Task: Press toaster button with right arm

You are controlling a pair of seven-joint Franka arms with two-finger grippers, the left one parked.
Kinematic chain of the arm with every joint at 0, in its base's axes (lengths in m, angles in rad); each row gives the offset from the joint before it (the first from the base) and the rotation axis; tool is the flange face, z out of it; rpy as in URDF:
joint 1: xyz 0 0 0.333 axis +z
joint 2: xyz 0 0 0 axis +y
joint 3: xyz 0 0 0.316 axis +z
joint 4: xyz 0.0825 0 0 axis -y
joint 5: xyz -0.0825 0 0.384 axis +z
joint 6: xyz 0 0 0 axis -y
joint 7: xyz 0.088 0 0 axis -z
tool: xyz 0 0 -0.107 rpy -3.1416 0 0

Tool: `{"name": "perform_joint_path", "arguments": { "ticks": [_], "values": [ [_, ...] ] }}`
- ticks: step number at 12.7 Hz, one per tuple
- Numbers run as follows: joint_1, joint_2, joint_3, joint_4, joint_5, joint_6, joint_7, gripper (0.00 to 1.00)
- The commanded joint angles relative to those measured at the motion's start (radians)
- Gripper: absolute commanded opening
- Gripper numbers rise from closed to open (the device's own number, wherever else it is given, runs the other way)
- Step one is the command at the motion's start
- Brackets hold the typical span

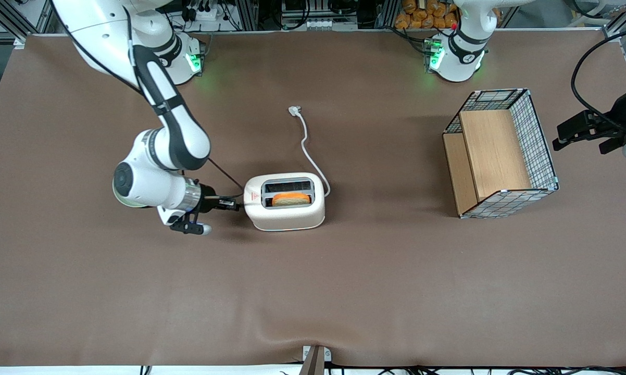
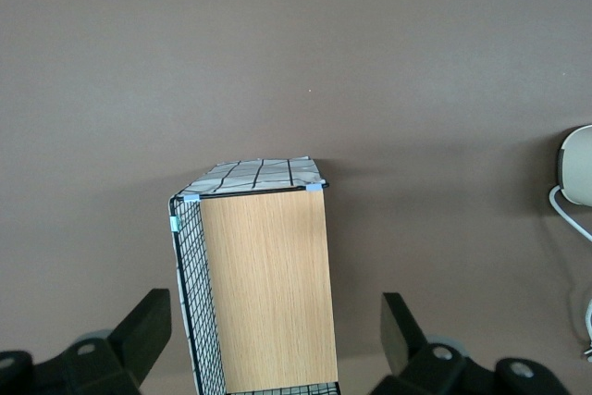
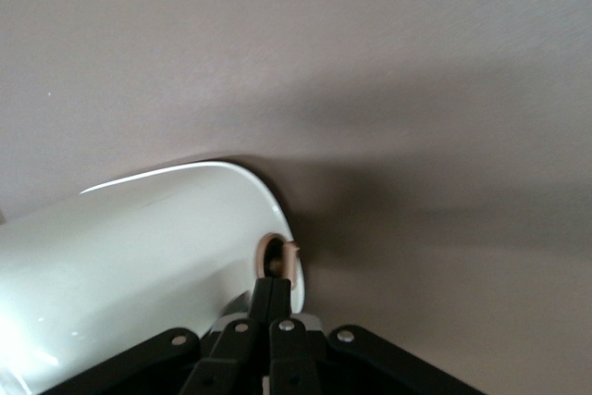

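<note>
One toaster (image 1: pixel 287 208) stands on the brown table (image 1: pixel 344 291), with a slice of toast (image 1: pixel 291 199) in the slot nearer the front camera. Right arm (image 1: pixel 167 125) reaches in steeply from above. Gripper (image 1: pixel 234 204) fingers are closed together, tips at the toaster's narrow end by the red triangle (image 1: pixel 255 196), against the button (image 3: pixel 276 252). Cord (image 1: pixel 309 151) trails from the toaster to the plug (image 1: pixel 294 110). Wire basket (image 1: pixel 500 153) sits toward the parked arm's end.

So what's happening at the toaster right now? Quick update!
Gripper shut, fingertips at the button on the toaster end. Bread sits in one slot. Nothing in the way.
</note>
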Motion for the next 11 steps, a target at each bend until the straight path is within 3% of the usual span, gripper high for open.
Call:
{"name": "perform_joint_path", "arguments": {
  "ticks": [1,2,3,4,6,11],
  "values": [
    [-0.057,0.011,0.005,0.059,0.028,-0.073,-0.055,0.0],
    [-0.073,0.01,0.003,0.085,0.025,-0.103,-0.049,0.05],
    [-0.085,0.013,0.0,0.124,0.017,-0.166,-0.041,0.63],
    [-0.109,0.013,-0.001,0.16,0.015,-0.227,-0.039,1.0],
    [-0.158,0.013,-0.001,0.229,-0.024,-0.306,-0.042,1.0],
    [-0.208,0.023,0.003,0.483,-0.344,-0.479,-0.041,1.0]
  ]
}}
